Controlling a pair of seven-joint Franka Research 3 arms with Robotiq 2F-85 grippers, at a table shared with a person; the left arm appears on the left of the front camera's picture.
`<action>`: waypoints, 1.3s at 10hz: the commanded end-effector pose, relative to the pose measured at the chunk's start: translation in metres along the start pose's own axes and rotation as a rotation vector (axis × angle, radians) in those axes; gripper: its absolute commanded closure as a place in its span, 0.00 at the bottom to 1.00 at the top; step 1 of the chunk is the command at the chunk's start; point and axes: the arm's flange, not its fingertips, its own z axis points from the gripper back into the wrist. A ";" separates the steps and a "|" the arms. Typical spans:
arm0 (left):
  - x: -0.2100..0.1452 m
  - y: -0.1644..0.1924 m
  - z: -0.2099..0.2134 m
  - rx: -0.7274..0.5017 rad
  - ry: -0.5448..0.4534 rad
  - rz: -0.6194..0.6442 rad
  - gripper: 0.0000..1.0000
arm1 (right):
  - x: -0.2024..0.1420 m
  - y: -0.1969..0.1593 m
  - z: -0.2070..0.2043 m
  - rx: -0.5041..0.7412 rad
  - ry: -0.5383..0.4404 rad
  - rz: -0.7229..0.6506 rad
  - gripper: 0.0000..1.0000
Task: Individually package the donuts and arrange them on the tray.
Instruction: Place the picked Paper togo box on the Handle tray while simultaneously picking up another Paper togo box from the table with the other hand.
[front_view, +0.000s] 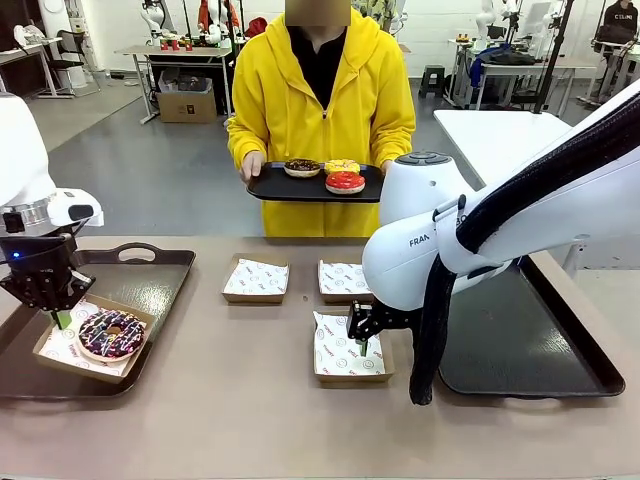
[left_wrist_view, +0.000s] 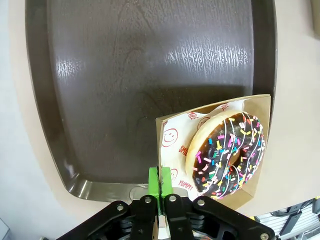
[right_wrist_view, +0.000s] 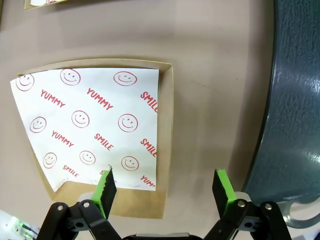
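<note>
Left gripper (left_wrist_view: 159, 187) clenched on box (left_wrist_view: 159, 145) rim, lower centre, so donut (left_wrist_view: 215, 160) is seated on tray (left_wrist_view: 150, 60); right gripper (right_wrist_view: 165, 184) released, astride empty box (right_wrist_view: 167, 125) rim.

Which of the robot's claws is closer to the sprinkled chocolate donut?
Left. The left gripper pinches the box holding that donut; the right gripper hovers over an empty box.

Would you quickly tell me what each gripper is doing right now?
Left gripper: shut on the edge of the box with the donut.
Right gripper: open, astride the wall of an empty box.
</note>
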 end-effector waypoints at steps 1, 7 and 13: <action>0.007 -0.001 -0.006 0.020 -0.008 0.002 0.99 | 0.001 0.007 -0.002 -0.032 -0.005 -0.014 0.00; 0.010 -0.005 -0.015 0.014 0.004 -0.001 0.99 | 0.002 0.006 -0.004 -0.001 -0.006 0.010 0.18; 0.008 -0.005 -0.012 0.014 0.000 0.009 0.00 | 0.002 0.007 -0.005 -0.008 0.020 -0.002 0.96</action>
